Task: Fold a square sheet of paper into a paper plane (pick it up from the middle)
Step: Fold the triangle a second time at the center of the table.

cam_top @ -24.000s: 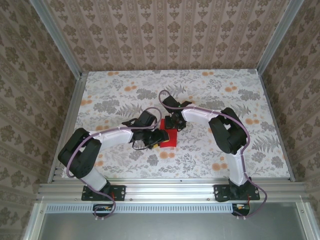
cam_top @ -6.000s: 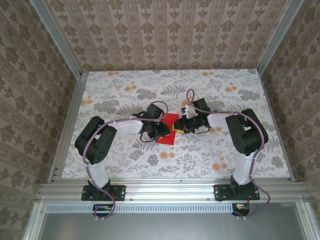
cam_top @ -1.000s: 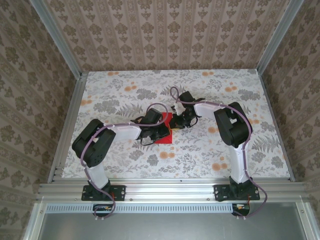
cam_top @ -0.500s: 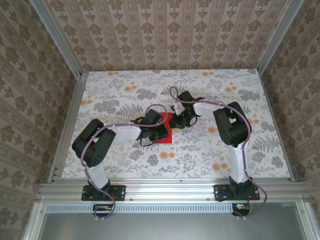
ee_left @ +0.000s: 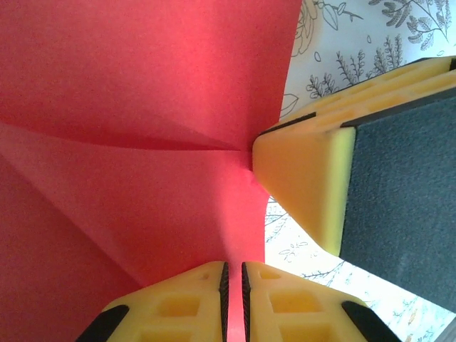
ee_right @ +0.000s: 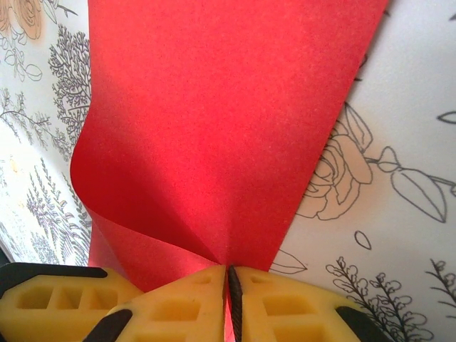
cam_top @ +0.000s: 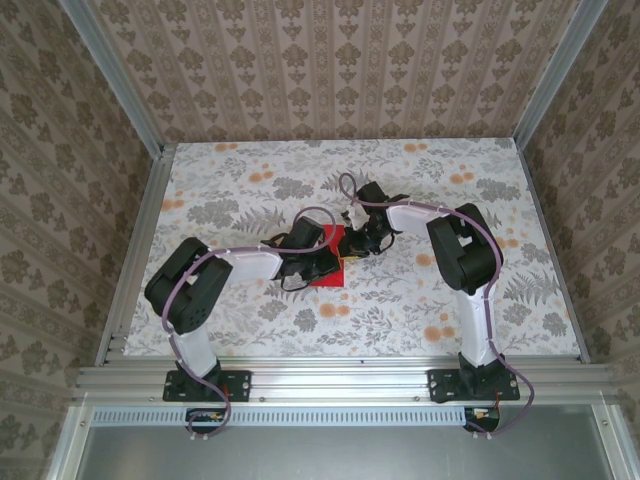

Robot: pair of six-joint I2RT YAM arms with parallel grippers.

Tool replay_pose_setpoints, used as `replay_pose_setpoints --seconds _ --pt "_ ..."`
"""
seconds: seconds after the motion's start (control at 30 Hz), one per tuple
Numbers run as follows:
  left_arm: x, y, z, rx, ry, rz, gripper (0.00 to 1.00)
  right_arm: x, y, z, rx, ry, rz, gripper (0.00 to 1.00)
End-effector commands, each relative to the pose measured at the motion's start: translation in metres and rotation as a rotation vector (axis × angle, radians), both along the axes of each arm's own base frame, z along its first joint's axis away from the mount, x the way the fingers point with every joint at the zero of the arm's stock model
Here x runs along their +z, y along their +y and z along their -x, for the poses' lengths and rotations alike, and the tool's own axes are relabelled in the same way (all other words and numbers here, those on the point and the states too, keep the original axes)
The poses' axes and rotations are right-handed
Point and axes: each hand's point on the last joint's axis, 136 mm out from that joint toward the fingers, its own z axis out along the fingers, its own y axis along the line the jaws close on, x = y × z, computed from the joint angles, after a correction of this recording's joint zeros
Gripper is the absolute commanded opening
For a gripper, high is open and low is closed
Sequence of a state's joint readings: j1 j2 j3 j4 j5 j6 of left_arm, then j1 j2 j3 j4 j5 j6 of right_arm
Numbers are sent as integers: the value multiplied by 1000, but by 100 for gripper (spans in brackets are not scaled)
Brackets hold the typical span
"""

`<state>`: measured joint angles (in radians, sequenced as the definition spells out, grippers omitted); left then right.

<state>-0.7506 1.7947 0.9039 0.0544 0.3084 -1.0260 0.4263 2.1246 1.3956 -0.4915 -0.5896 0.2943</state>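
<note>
Near the middle of the surface (cam_top: 410,300), the right tool (ee_right: 230,288) pinches the creased red sheet of paper (ee_right: 214,128) and the left tool is over it, jaws nearly closed

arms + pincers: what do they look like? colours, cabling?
Left arm and right arm: white links, bulky black joints, black bases. A lilac cable runs along each. Left pincer and right pincer: yellow wedge-shaped fingers with moulded hollow pockets and dark pads.
</note>
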Motion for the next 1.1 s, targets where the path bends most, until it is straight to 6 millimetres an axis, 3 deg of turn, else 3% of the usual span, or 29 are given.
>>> replay_pose_setpoints --seconds 0.0,0.53,1.07 --pt "-10 0 4 -6 34 2 16 -52 -26 24 -25 111 186 12" --pt "-9 -7 6 -32 44 40 16 -55 -32 22 -74 127 196 8" --pt "9 -16 25 -64 19 138 27 -61 -35 21 -92 129 195 6"
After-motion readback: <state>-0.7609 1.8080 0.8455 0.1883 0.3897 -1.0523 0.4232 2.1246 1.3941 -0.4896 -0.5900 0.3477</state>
